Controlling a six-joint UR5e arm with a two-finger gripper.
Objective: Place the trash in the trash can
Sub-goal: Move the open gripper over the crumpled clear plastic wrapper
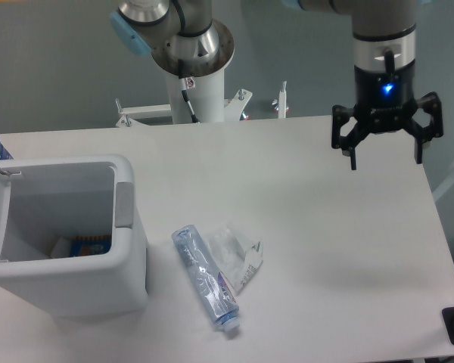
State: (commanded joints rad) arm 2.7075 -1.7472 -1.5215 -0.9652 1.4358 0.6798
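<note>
Crushed clear bottle (205, 276) touches crumpled wrapper (237, 254) beside the boxy white trash can (129, 249); hand (386, 156) spread empty

White trash can (98, 291) on a white table (325, 242); clear bottle (205, 276) (bluish label); black gripper (387, 160), blue light.

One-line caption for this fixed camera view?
Open pincer hovers above the white table; crushed clear plastic bottle and crumpled wrapper lie beside the open white bin.
</note>
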